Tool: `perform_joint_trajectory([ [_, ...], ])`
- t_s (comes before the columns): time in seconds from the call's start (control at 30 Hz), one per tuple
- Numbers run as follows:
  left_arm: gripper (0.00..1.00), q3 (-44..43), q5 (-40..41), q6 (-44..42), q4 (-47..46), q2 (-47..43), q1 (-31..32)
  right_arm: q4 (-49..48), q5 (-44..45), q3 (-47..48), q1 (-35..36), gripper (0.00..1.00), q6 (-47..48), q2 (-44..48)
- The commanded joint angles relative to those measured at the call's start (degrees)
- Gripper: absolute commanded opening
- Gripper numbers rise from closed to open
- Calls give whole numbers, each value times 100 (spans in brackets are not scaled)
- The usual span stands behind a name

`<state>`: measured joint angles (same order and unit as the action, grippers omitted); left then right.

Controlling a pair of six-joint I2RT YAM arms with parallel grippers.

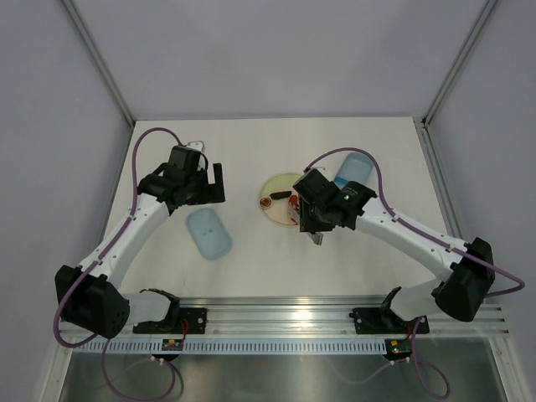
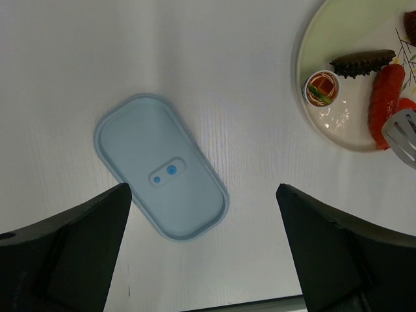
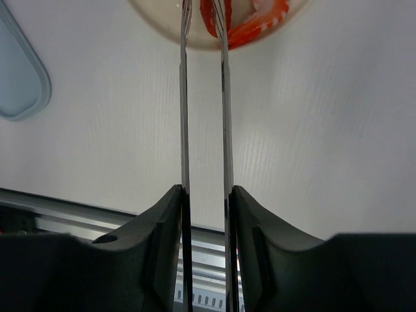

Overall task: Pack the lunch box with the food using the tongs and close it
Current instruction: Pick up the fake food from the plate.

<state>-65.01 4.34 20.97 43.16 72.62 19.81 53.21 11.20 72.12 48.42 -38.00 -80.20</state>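
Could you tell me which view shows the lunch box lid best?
The left wrist view: the lid lies whole and close. Top external shows it small; right wrist catches only an edge.

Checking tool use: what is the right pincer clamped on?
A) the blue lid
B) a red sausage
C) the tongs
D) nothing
C: the right pincer grips both arms of the tongs, whose tips reach the red food.
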Motion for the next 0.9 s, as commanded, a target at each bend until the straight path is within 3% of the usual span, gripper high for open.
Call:
perform_joint_trajectory([
  [0.0,99,-47,-47,4,-194,7,23,4,549,267,27,43,-67,-4],
  [0.87,99,24,93,-23,-158,-28,31,-179,471,523,27,49,117,-944],
])
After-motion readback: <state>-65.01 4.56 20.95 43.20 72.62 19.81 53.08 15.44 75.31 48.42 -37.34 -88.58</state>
